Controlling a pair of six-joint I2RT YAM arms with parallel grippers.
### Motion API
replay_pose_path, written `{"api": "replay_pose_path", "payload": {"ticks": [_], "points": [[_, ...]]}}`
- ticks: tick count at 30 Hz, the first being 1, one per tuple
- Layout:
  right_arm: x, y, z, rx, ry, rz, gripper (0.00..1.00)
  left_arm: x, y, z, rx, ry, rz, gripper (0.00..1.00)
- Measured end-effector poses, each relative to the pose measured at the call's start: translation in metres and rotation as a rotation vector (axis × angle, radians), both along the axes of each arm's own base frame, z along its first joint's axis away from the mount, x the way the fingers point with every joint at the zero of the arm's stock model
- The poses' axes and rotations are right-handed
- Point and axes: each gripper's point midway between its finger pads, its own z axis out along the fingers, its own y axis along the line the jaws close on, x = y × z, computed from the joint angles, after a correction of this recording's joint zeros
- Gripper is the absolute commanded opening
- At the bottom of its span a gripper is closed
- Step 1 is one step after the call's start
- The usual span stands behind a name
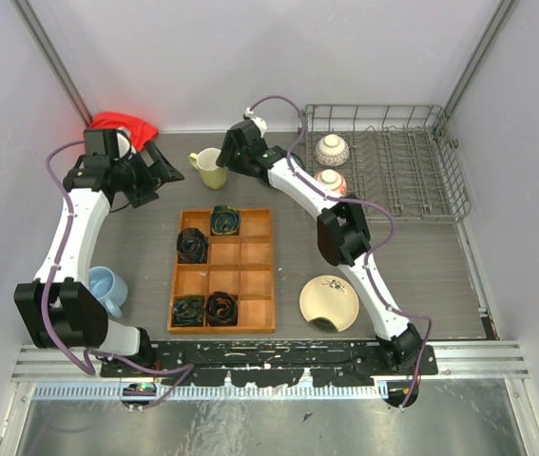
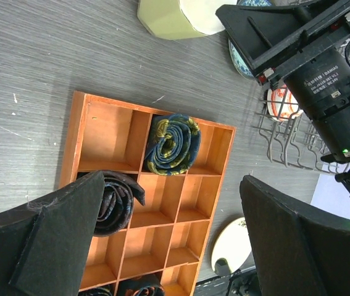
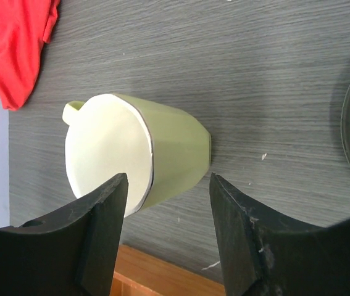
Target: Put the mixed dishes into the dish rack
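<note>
Right fingers, spread wide, straddle the upright pale yellow mug on the counter just behind the wooden tray, while the left fingers, likewise spread and empty, hang beside the red cloth; two patterned bowls sit in the dish rack.

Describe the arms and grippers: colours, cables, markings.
Left arm and right arm: white links, black joint housings, looping purple cable each. Left gripper and right gripper: two broad matte-black fingers. Right wrist motor bears white lettering and a green light.
</note>
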Motion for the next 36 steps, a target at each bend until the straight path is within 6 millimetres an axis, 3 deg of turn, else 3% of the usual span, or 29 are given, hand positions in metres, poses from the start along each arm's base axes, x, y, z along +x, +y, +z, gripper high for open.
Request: {"api": "replay_pose_path", "payload": {"ticks": [7, 12, 18, 27, 36], "points": [[0.007, 0.004, -0.012, 0.002, -0.005, -0.009, 0.53, 0.001, 0.003, 0.002, 0.004, -0.007, -0.001, 0.98], [0.01, 0.009, -0.01, 0.022, -0.016, -0.01, 0.35, 0.001, 0.004, 0.002, 0.008, -0.009, -0.003, 0.98], [0.012, 0.014, -0.007, 0.04, -0.032, -0.006, 0.22, 0.002, 0.009, 0.002, 0.01, -0.01, 0.008, 0.98], [0.009, 0.008, -0.029, 0.003, 0.006, 0.007, 0.02, 0.002, 0.011, 0.0, 0.011, -0.007, 0.008, 0.98], [0.008, 0.006, -0.035, 0.034, 0.017, 0.032, 0.01, 0.002, 0.01, 0.0, 0.005, -0.004, 0.003, 0.98]]}}
